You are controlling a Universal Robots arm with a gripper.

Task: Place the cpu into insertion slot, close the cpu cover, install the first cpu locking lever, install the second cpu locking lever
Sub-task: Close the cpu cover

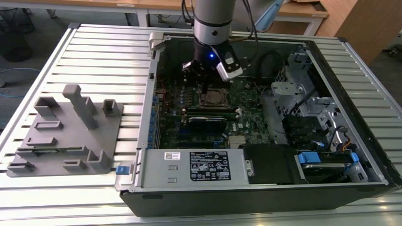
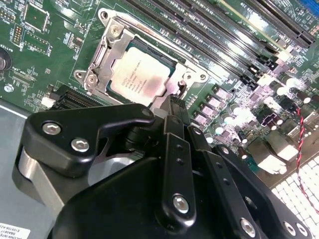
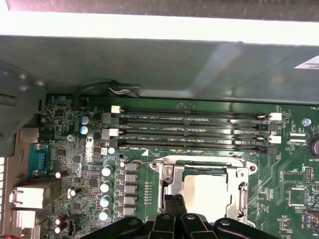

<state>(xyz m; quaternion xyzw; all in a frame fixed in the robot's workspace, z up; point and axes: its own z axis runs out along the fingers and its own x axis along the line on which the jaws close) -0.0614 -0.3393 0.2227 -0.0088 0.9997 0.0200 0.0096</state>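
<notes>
Open computer case (image 1: 251, 200) on a slatted tabletop (image 1: 63, 197), beside a grey fixture (image 1: 63, 136). In the exterior view, the power supply (image 1: 188, 167) lies nearest the camera, followed by a black graphics card (image 1: 206, 123). Beyond the card, the cpu (image 2: 142, 74) sits in the insertion slot (image 2: 154, 52), with the cpu cover (image 2: 112, 47) lying flat around it. The hand (image 2: 174, 102), fingers pressed together, has its tips at the cover's edge. Memory slots (image 3: 194, 129) lie farther back.

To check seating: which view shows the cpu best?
The second wrist view: the cpu lies close and almost whole. The first wrist view has it partly behind the gripper; the exterior view shows it tiny.
</notes>
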